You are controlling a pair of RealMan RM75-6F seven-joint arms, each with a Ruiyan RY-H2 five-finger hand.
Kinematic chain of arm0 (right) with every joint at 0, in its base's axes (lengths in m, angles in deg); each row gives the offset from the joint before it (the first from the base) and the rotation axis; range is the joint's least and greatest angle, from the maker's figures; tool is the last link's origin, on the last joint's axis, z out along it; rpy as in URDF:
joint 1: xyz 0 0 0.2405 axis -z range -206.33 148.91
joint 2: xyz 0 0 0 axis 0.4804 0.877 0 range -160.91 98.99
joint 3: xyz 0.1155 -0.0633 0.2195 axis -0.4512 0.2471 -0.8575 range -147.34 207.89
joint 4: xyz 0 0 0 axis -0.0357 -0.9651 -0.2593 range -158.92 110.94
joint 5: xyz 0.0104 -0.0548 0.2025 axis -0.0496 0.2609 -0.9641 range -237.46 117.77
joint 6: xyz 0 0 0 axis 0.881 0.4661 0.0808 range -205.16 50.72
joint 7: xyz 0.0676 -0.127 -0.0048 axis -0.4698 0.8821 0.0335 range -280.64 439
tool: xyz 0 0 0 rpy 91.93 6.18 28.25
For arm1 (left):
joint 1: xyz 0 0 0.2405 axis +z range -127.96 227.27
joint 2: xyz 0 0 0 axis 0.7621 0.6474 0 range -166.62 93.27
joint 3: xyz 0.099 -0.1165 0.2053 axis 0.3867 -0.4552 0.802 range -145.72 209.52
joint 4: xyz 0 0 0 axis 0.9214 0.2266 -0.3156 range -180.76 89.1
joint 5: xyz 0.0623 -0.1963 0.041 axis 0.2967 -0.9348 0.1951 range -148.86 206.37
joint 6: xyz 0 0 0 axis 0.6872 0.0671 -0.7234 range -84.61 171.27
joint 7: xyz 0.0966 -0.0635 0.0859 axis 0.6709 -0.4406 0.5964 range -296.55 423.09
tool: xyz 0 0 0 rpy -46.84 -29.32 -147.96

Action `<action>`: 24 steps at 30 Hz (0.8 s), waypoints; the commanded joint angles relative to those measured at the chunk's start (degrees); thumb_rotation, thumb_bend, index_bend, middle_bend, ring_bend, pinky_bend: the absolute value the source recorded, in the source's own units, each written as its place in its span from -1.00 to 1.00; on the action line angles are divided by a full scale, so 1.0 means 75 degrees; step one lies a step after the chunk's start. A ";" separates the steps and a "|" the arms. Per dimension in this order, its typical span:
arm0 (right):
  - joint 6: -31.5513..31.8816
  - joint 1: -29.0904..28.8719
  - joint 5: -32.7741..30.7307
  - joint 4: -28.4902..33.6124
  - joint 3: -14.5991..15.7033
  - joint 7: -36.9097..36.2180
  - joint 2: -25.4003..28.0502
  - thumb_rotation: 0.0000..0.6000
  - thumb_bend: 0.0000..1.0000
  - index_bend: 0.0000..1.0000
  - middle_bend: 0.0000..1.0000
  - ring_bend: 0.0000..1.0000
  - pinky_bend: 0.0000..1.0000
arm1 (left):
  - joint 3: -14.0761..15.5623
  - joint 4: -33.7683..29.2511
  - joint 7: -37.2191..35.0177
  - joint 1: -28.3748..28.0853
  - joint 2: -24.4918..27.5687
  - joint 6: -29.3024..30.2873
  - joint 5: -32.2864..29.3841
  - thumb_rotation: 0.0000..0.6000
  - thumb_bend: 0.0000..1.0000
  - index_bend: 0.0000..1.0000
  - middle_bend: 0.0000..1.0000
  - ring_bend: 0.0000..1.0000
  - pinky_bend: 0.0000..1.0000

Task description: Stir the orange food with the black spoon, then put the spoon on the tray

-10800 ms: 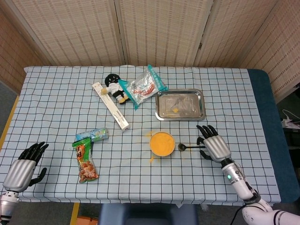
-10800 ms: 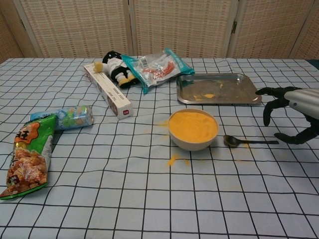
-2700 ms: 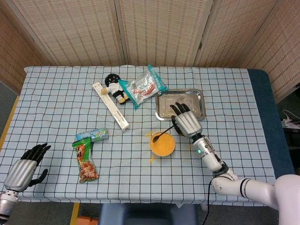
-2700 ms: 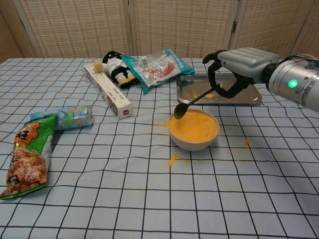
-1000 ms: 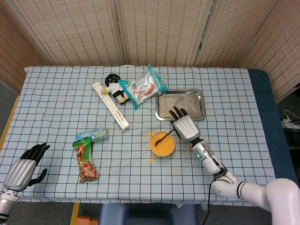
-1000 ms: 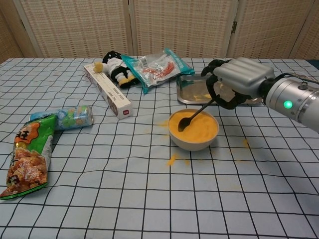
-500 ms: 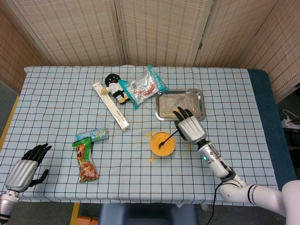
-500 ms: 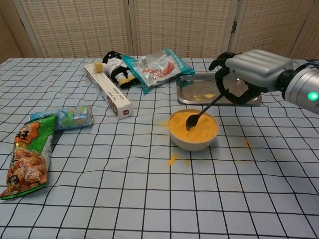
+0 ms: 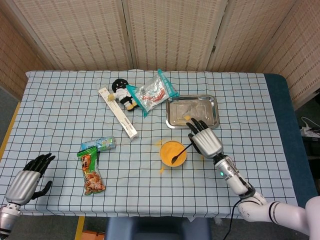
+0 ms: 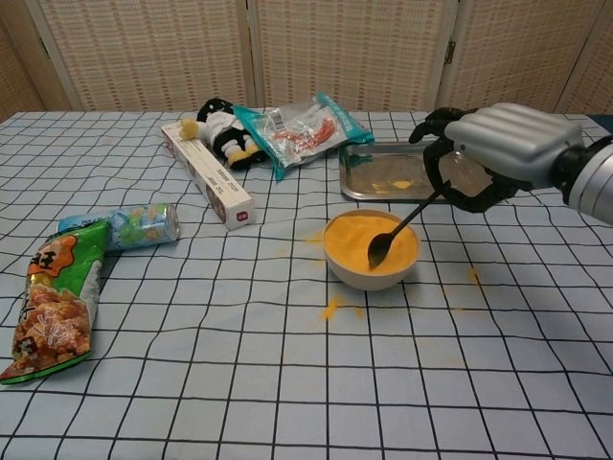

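1. The right hand (image 10: 493,153) grasps the black spoon (image 10: 397,233) by its handle.
2. The spoon bowl sits in the orange food (image 10: 369,243), inside the bowl (image 9: 173,153).
3. The tray (image 9: 192,111) lies just behind the bowl.
4. The left hand (image 9: 23,182) rests released at the table's near-left edge.

— What stands behind the counter (image 9: 60,125)?
— A folding screen (image 9: 165,32) of woven beige panels.
— And the cover?
— A pale blue cloth (image 10: 192,383) with a black grid. A grey floor (image 9: 6,107) shows at left.
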 commanded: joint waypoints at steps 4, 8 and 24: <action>-0.0134 -0.0090 -0.0056 -0.0275 -0.0066 0.0275 -0.0231 1.00 -0.10 0.81 -0.72 -1.00 -0.67 | -0.0006 0.0013 -0.0013 -0.0002 -0.0002 -0.0008 -0.0018 1.00 -0.11 -1.00 -1.00 -1.00 -0.73; -0.0233 -0.0196 -0.0268 -0.0558 -0.0210 0.0682 -0.0471 1.00 -0.10 0.83 -0.72 -1.00 -0.67 | -0.0013 0.0040 -0.0062 -0.0002 0.0008 -0.0018 -0.0046 1.00 -0.11 -1.00 -1.00 -1.00 -0.73; 0.0383 0.0044 -0.0168 -0.0182 -0.0439 0.0331 -0.0366 1.00 -0.09 0.83 -0.72 -1.00 -0.67 | -0.0022 0.0035 -0.0035 0.0029 0.0014 0.0020 -0.0085 1.00 -0.11 -1.00 -1.00 -1.00 -0.73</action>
